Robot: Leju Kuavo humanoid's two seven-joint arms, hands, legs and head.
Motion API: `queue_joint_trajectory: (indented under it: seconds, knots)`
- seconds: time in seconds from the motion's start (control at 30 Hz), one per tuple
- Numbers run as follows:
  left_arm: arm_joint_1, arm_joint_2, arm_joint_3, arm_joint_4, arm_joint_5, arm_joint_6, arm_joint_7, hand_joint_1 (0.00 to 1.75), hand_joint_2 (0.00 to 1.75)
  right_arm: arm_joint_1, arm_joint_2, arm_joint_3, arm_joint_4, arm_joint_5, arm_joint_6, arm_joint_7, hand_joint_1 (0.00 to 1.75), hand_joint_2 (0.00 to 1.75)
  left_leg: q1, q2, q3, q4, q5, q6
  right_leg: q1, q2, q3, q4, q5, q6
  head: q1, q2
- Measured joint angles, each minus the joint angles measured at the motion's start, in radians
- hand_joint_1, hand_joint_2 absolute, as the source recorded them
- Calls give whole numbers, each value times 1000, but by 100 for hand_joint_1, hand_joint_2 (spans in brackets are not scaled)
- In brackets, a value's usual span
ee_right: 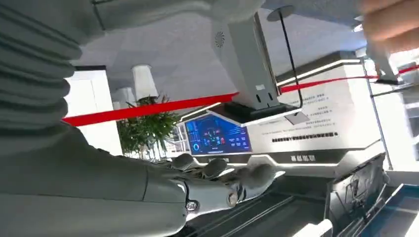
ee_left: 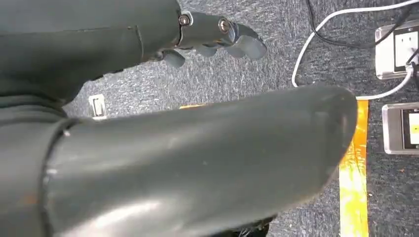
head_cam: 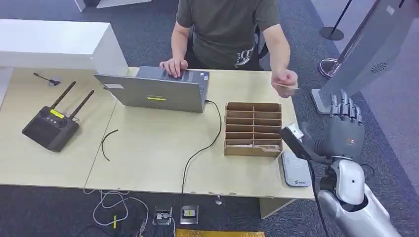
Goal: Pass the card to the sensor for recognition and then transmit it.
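- While your right hand (head_cam: 346,126) hangs raised past the desk's right edge, fingers straight, apart and holding nothing, your left hand (ee_left: 217,34) hangs empty over carpet.
- Beyond it, a person's hand (head_cam: 284,79) holds the card (head_cam: 288,87) above the desk (head_cam: 148,148), behind the slotted box (head_cam: 253,128).

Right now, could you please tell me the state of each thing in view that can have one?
Small card: pinched in the person's hand, above the table edge.
Grey laptop: lid open, cable plugged in.
Brown cardboard slotted organizer: mostly empty, something in the nearest slot.
Right hand: raised, fingers straight, holding nothing.
Left hand: hanging over carpet, holding nothing.
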Motion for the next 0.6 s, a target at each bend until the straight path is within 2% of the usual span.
queue_joint_trajectory:
  seconds: [0.07,0.2,0.37,0.6]
  knots:
    - [1,0,2,0,0,8,-1,0,0,4,3,-5,3,-14,-24,1,0,0,0,0,0,0,0,0,0,0,0,0,0,0,0,0]
    - [6,-1,8,0,0,11,-4,0,0,18,4,-6,3,-38,-4,0,0,0,0,0,0,0,0,0,0,0,0,0,0,0,0,0]
    - [22,-1,21,0,2,10,-7,0,0,44,0,-12,-26,-164,9,33,0,0,0,0,0,0,0,0,0,1,0,0,0,0,0,0]
    - [37,-1,36,0,5,11,-8,0,0,57,-27,-1,-68,-206,104,80,0,0,0,0,0,0,0,0,0,1,0,0,0,0,0,0]
